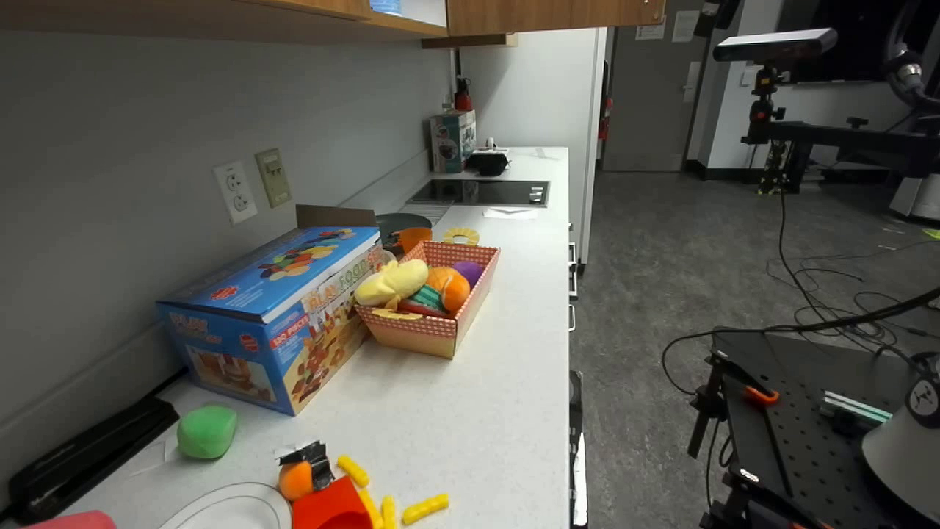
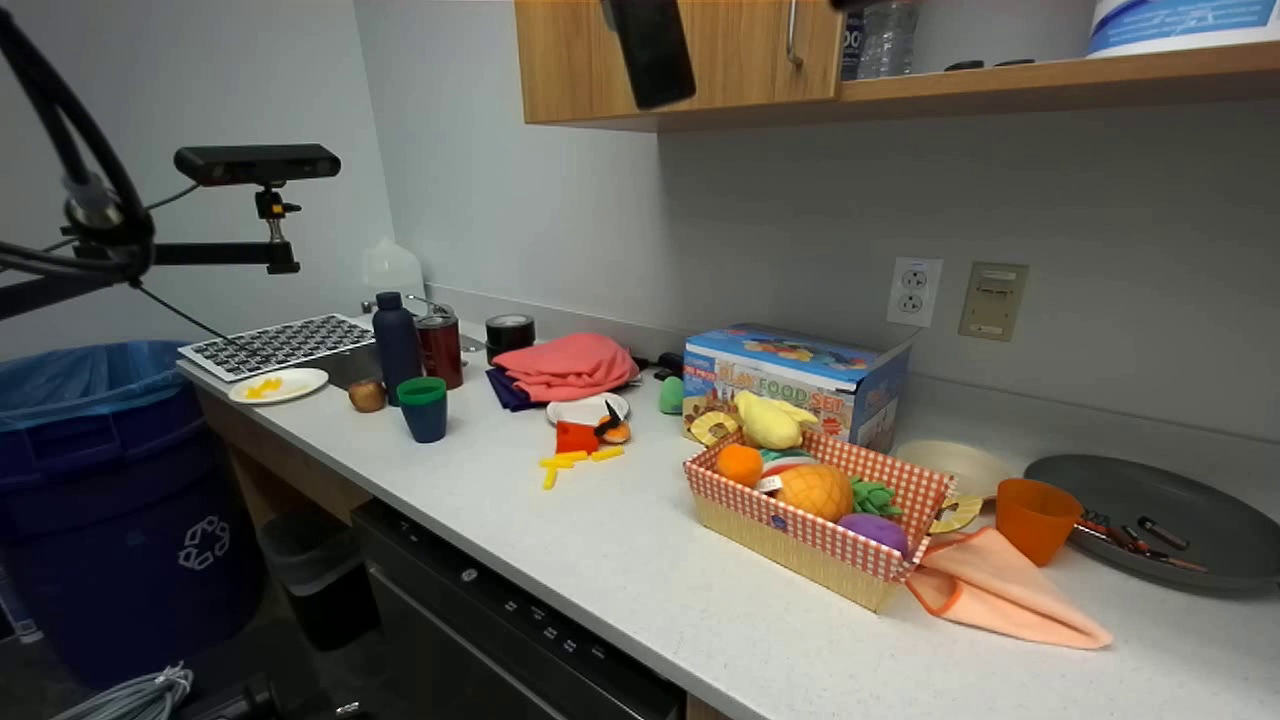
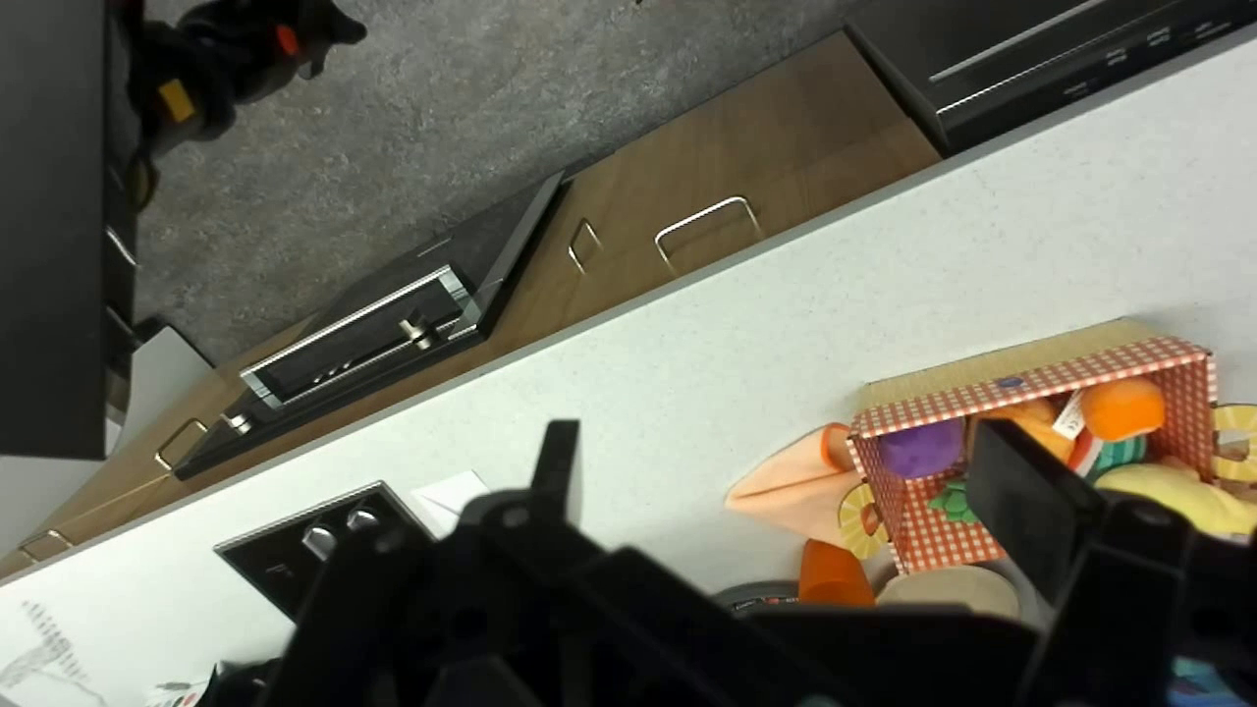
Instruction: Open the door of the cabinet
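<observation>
Desk (image 2: 620,540) runs long and white before me; above it hangs the wooden cabinet (image 2: 560,60), a door (image 1: 551,15) jutting outward. Below I see a checkered basket (image 2: 785,555), and the pincer (image 3: 786,471) is released, its black fingers (image 3: 558,454) spread wide.

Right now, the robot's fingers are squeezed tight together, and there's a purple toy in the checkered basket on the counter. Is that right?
Not quite. The fingers aren't squeezed together: the wrist view shows them spread wide apart. The rest is right: there's a purple toy in the checkered basket on the counter.
</observation>
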### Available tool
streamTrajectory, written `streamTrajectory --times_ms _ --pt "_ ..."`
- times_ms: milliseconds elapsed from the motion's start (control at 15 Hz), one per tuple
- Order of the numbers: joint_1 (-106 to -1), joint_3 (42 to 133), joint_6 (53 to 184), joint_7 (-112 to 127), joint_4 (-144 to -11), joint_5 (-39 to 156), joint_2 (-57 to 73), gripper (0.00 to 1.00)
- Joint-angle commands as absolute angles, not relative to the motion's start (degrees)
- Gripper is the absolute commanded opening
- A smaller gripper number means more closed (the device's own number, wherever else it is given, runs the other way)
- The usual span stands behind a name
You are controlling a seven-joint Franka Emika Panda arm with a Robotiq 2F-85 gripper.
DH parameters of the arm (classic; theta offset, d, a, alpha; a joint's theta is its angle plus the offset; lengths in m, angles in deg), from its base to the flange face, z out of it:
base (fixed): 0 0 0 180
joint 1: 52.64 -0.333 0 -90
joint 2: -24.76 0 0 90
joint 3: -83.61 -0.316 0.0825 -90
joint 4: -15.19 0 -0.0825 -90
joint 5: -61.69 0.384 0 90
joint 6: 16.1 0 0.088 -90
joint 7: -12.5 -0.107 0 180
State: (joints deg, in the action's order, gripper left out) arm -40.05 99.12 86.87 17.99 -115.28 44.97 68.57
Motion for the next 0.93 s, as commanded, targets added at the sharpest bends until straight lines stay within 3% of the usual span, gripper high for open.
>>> streamTrajectory --times_ms 0,867 --pt "-39.24 99.25 87.83 17.66 -113.94 45.11 67.69 1.0" --pt "-35.6 104.38 93.99 16.51 -104.46 46.74 63.27 1.0"
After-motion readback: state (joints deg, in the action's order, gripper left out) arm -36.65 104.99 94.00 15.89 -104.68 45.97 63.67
